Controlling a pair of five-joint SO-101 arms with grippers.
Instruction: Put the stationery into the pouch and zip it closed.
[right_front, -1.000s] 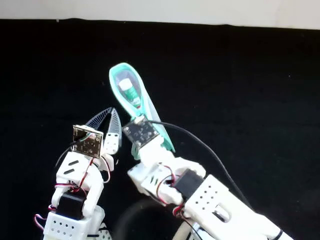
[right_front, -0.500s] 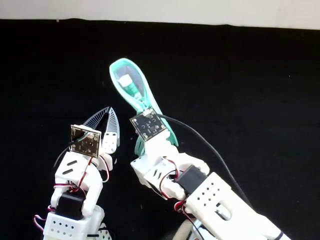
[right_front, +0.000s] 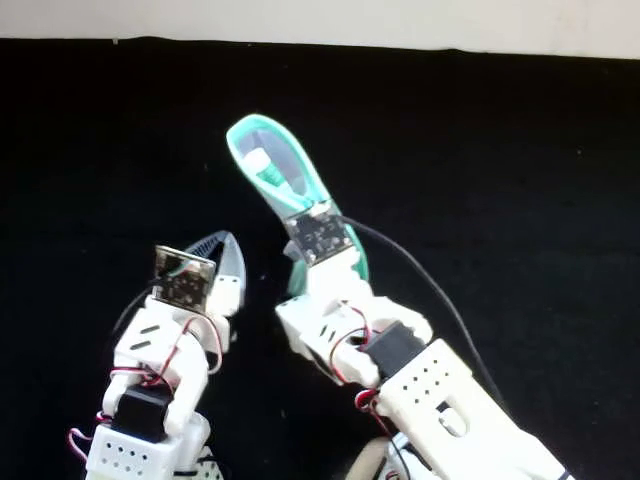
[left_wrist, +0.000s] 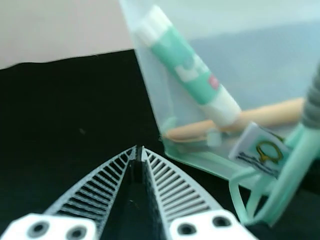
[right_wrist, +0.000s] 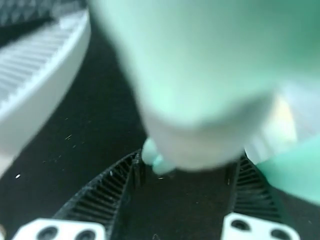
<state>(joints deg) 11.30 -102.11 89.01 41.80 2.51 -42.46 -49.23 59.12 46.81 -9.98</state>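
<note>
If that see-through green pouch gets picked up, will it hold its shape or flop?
Likely floppy: the translucent mint-green pouch has a thin wall that folds around the green-and-white glue stick and tan pencil-like stick inside. It is probably light, as it holds only a few small items. Its smooth plastic may be slippery to grip.

The translucent mint-green zip pouch is stretching away from the arms over the black cloth-covered table. The right gripper is clasping its near end, one finger on either side. The left gripper is sitting just left of the pouch, apart from it. Inside the pouch, the green-and-white glue stick is lying against the wooden pencil, with the small white printed eraser just beside the pencil.
</note>
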